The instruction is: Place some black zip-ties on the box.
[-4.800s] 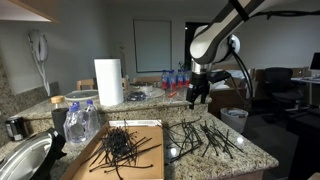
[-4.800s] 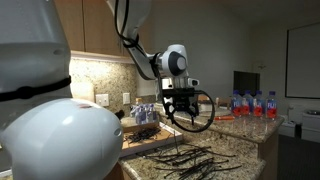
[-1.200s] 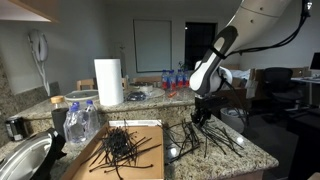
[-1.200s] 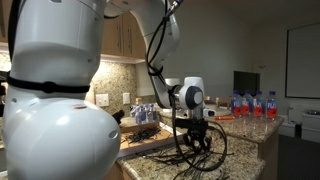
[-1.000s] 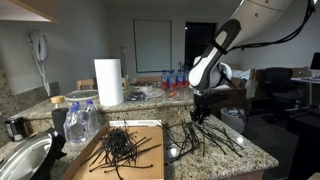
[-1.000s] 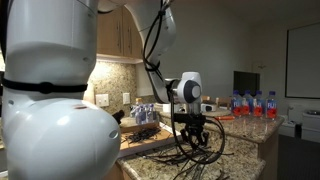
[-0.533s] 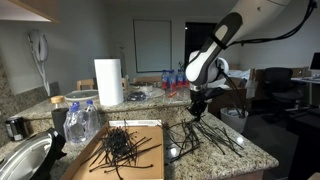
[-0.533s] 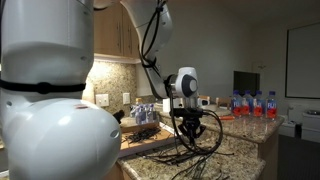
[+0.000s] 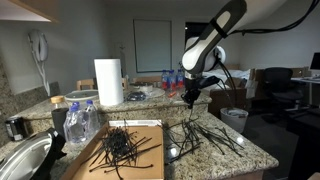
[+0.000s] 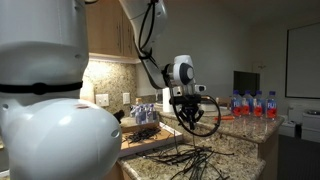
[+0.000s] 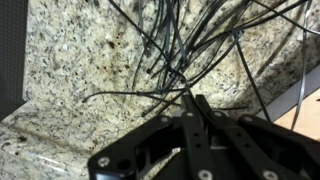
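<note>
My gripper (image 9: 190,97) hangs above the granite counter, to the right of the box, and is shut on a few black zip-ties (image 9: 196,112) that trail down toward the loose pile of zip-ties (image 9: 207,137) on the stone. In the wrist view the fingers (image 11: 189,112) are pressed together, and thin black zip-ties (image 11: 168,62) fan out from their tips over the speckled counter. In an exterior view the gripper (image 10: 186,104) carries a few thin strands above the pile (image 10: 190,160). The flat tan box (image 9: 93,153) lies at the left with a spiky bunch of zip-ties (image 9: 122,147) on it.
A paper towel roll (image 9: 108,82) stands behind the box, and a bag of water bottles (image 9: 80,121) sits by its left edge. A metal bowl (image 9: 24,160) is at the far left. More bottles (image 9: 174,77) stand at the back; the counter's right edge drops off near a bin (image 9: 235,117).
The gripper has risen from the pile on the counter and shifted left toward the box, now shut and pulling a few zip-ties up with it.
</note>
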